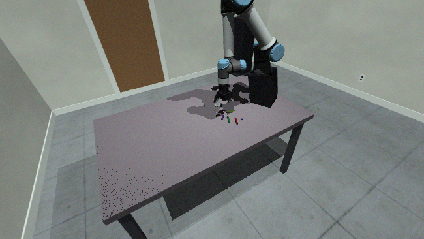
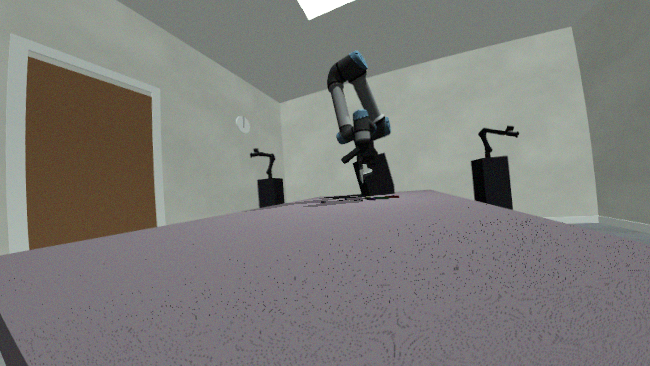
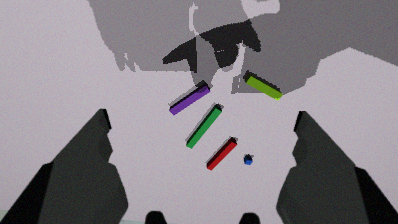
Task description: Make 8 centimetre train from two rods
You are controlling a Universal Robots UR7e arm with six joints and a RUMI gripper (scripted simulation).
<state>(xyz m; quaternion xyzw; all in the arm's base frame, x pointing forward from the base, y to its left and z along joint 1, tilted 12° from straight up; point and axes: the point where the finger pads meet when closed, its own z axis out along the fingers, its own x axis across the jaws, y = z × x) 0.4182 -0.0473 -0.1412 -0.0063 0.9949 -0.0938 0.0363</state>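
Observation:
Several rods lie flat and apart near the table's far edge. In the wrist view a purple rod (image 3: 189, 99) (image 1: 222, 117), a green rod (image 3: 204, 126) (image 1: 228, 119) and a red rod (image 3: 221, 153) (image 1: 236, 121) lie side by side, roughly parallel. A small blue rod (image 3: 248, 159) (image 1: 241, 119) sits just right of the red one. A lime rod (image 3: 263, 86) (image 1: 229, 111) lies further off at a different angle, partly in shadow. My gripper (image 3: 201, 111) (image 1: 220, 104) (image 2: 363, 167) is open and empty. It hangs a little above the table, beside the rods.
The robot's black pedestal (image 1: 262, 88) stands at the far edge of the mauve table (image 1: 147, 147) (image 2: 325, 280), close behind the rods. Two black stands with small arms (image 2: 270, 192) (image 2: 491, 180) stand beyond the table.

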